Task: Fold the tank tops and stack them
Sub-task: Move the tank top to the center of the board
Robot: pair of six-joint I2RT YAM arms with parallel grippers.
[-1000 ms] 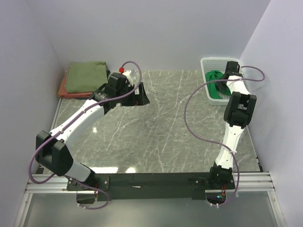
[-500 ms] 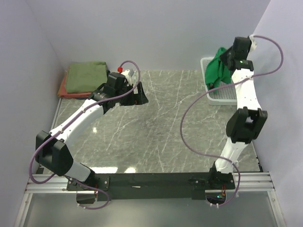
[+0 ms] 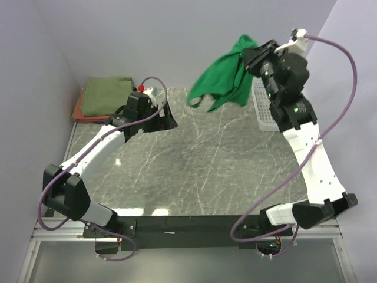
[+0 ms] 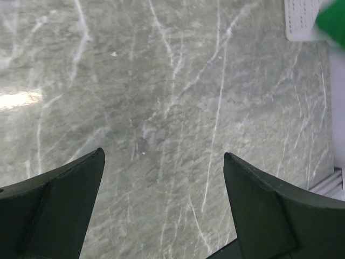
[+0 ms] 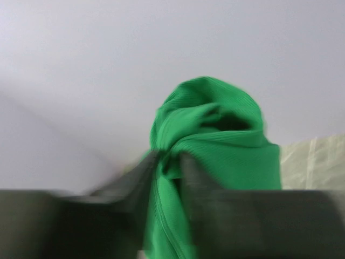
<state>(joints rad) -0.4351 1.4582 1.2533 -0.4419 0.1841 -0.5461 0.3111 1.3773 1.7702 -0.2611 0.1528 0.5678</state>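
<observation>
The bright green tank top [image 3: 219,82] is held in the air by the right end effector [image 3: 250,58], high above the far right part of the counter [image 3: 200,159]. The cloth is bunched at the grip and hangs down from it toward the left, without touching the counter. A loop of it, perhaps a strap or an armhole, is seen at its lower left end. In the right wrist view, the same top [image 5: 215,140] is pinched by this end effector [image 5: 168,162]. Its two fingers [image 5: 137,181] stand close together with only cloth between them. This view is blurred, so finer detail cannot be told. The white mesh basket [image 3: 264,115] stands at the far right edge of the counter, below the right arm and partly hidden by it.

The left end effector [image 3: 166,121] is placed over the far left part of the counter, and nothing is held in it. In the left wrist view, this end effector [image 4: 163,156] is seen with its two dark fingers [image 4: 59,208] spread wide, and only the bare marbled counter [image 4: 161,81] is visible between them. A corner of the basket [image 4: 302,21] and a blurred piece of the green cloth [image 4: 331,21] are caught at the top right of that view.

In the far left corner, the olive green tank top [image 3: 107,94] is laid as a flat folded rectangle on the rust-red tank top [image 3: 78,111]. Of the latter, only a narrow border is seen at the left and near sides. Both lie near the left end effector and are not touched by it.
</observation>
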